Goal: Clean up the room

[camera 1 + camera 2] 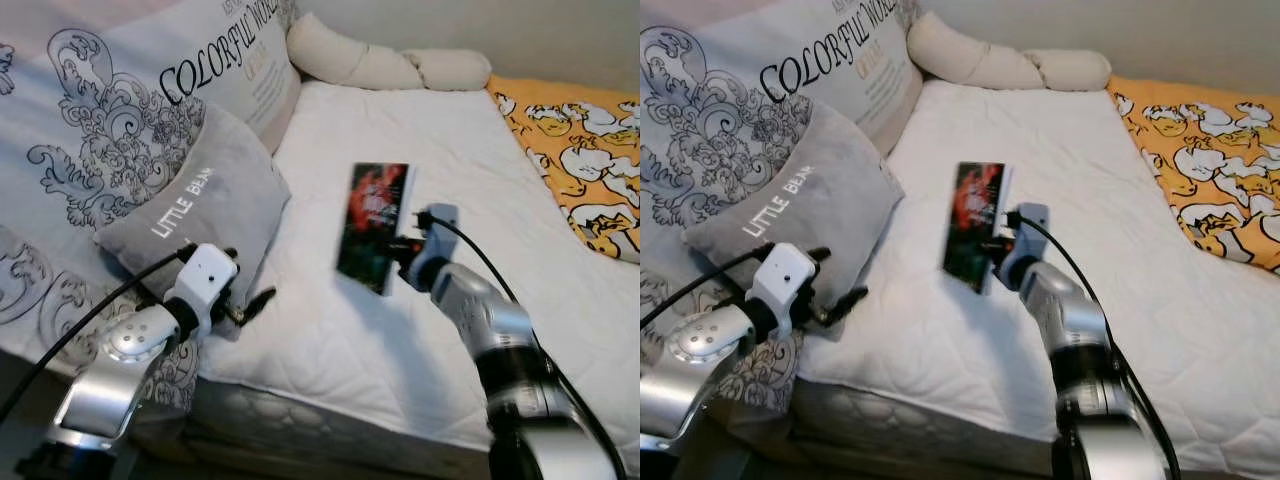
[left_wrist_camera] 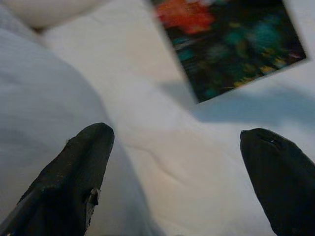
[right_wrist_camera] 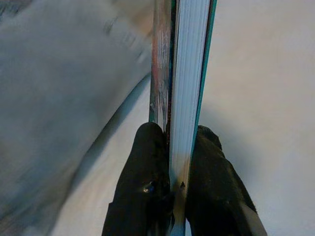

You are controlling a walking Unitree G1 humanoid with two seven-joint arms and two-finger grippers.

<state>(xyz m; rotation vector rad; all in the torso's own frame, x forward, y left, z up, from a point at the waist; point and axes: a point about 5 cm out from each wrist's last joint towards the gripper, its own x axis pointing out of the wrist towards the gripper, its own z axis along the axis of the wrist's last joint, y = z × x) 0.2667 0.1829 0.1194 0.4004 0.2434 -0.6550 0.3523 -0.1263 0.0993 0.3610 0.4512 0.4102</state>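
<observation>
The right gripper (image 3: 170,152) is clamped on the right-hand edge of a book (image 1: 373,224), one black finger on each cover with the pale page block between them, and it holds the book up above the white mattress (image 1: 330,340), cover tilted toward the camera. From the left wrist, the book's dark, red-splashed cover hangs over the quilted sheet with a shadow beneath it, so it looks clear of the bed. The left gripper (image 1: 245,305) hovers beside the grey cushion (image 1: 195,215) lettered "LITTLE BEAR", near the mattress edge, its fingers spread wide and empty. Behind stand a large printed pillow (image 1: 200,70) and a cream bolster (image 1: 380,62); an orange patterned blanket (image 1: 580,150) lies along the far side. The bite is narrow and close to one edge (most of the book's weight sits beyond the fingers), so my guess is that a quick swing or wrist turn could let it pivot or slide out and drop back onto the bed.
</observation>
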